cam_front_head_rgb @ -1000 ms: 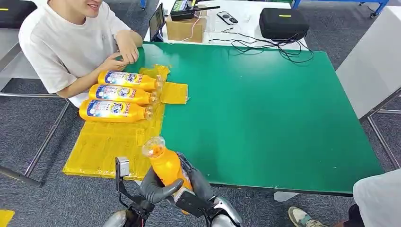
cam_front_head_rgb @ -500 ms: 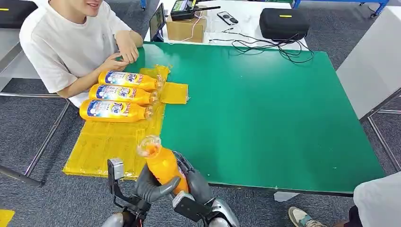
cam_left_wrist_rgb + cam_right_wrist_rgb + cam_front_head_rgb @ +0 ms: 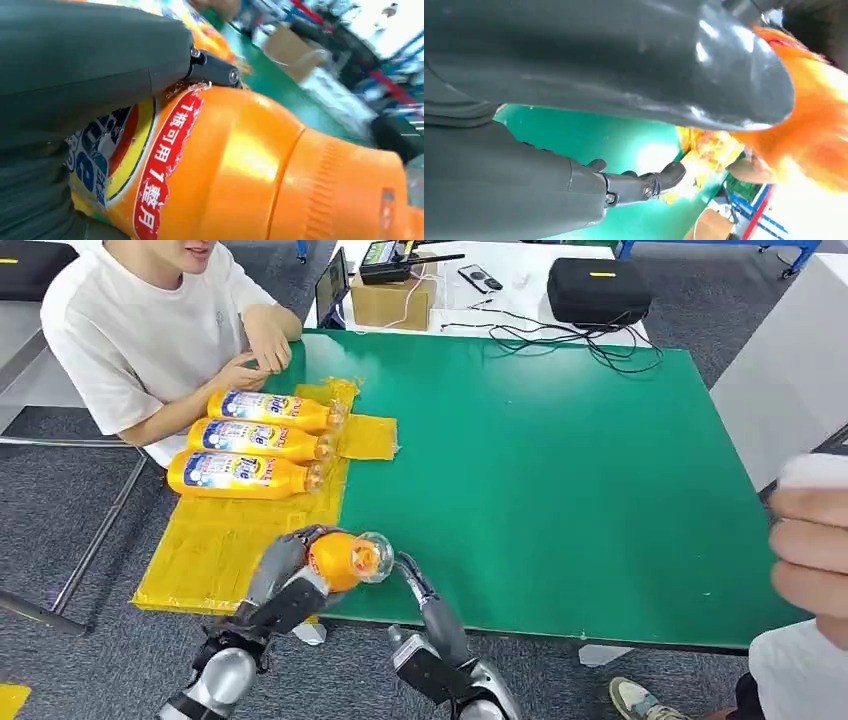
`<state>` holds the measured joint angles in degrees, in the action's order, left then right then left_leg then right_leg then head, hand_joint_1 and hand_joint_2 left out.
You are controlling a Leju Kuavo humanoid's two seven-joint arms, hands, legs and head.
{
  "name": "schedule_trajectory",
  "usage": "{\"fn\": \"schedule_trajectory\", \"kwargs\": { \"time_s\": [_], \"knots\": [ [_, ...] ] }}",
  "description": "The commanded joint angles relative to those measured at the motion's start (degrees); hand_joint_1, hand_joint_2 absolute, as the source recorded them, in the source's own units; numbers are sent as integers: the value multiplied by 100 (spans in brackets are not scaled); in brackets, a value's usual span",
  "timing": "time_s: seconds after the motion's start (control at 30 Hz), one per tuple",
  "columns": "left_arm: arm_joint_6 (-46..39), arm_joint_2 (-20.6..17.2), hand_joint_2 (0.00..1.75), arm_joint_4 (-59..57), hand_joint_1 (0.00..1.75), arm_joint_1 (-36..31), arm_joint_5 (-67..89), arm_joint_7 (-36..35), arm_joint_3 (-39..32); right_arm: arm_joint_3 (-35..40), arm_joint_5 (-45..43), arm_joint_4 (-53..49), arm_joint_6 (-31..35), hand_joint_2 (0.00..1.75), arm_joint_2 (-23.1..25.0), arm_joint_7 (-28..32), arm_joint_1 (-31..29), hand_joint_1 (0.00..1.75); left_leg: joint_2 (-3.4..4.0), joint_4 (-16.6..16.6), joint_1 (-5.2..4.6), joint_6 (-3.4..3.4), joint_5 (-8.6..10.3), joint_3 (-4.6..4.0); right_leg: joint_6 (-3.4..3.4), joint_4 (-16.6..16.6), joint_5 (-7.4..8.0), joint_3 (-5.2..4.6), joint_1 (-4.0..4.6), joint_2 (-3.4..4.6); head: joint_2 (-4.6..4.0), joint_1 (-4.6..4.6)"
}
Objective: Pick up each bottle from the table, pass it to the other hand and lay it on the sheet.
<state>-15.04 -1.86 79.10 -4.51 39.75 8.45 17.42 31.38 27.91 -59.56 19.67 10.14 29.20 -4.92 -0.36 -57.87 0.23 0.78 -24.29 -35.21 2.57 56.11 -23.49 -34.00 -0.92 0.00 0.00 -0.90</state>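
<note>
Person's hand (image 3: 812,540) near green table (image 3: 560,470).

The right robot hand (image 3: 624,125) took up most of the frame, its thick grey thumb (image 3: 674,65) sweeping across the top and a darker finger (image 3: 644,185) reaching toward the lower centre, apart from the thumb. Between them lay the green bench (image 3: 599,140). A blurred orange bottle (image 3: 819,125) sat at the right edge just beyond the thumb tip, beside a patch of yellow sheet (image 3: 709,150).
</note>
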Motion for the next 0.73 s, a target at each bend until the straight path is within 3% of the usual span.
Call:
{"fn": "schedule_trajectory", "kwargs": {
  "time_s": [0.03, 0.4, 0.63, 0.73],
  "knots": [
    [-28, -578, 175, -2025, 175, -1408, 1477, -626, -251, -431, -73, 19, -166, 0, 17, 131, -139, 0, -3, 6, 3, -6, 0, 15, -12, -2, -4, 16, 5, -8, 0, 0],
    [105, -591, 175, -4496, 175, -2820, 2382, -1166, -147, -465, -364, 355, -194, 0, 96, 280, -289, 0, -15, 5, 10, -8, -1, 24, -13, -2, -10, 31, 13, -18, 0, 2],
    [100, -519, 175, -4745, 175, -2899, 2394, -1166, -144, -473, -387, 391, -204, 0, 101, 300, -302, 0, -4, 4, 8, -7, -4, 19, -12, -1, -9, 23, 11, -1, 0, 0],
    [554, -392, 175, -5157, 175, -2983, 2273, -1118, -225, -474, -445, 455, -261, 0, 122, 327, -334, 0, -6, 4, 8, -7, -4, 24, -13, -1, -10, 29, 11, -2, 0, -2]
  ]
}}
